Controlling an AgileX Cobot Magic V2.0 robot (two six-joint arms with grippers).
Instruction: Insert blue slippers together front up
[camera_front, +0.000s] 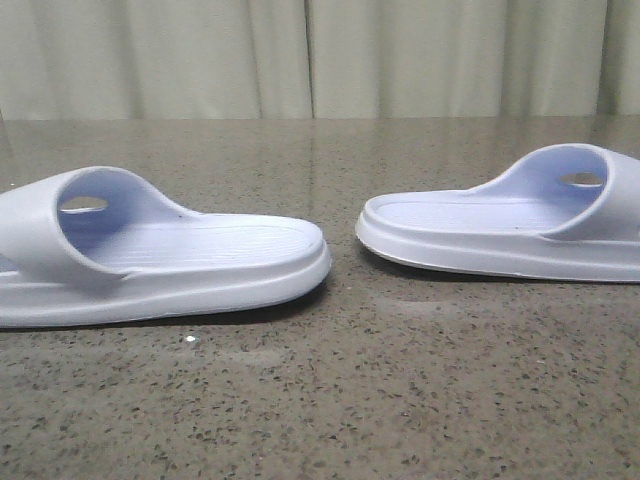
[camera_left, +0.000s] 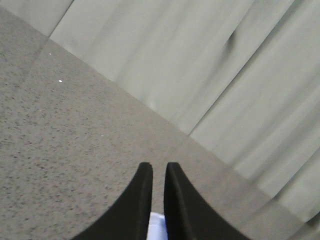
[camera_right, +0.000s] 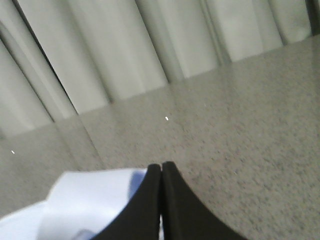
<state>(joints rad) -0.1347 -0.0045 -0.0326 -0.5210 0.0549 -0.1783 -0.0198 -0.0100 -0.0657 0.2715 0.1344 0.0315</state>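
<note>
Two pale blue slippers lie on the speckled table in the front view, heels toward each other. The left slipper (camera_front: 200, 255) and the right slipper (camera_front: 480, 225) are a short gap apart. Neither gripper shows in the front view. In the left wrist view, my left gripper (camera_left: 156, 167) holds its black fingers a narrow slit apart, with a bit of blue slipper (camera_left: 157, 226) filling the slit low down. In the right wrist view, my right gripper (camera_right: 161, 166) has its tips touching. A slipper (camera_right: 85, 200) lies beside and behind its fingers.
A grey speckled stone tabletop (camera_front: 320, 400) runs back to a pale pleated curtain (camera_front: 320, 60). The toe ends of both slippers are cut off by the sides of the front view.
</note>
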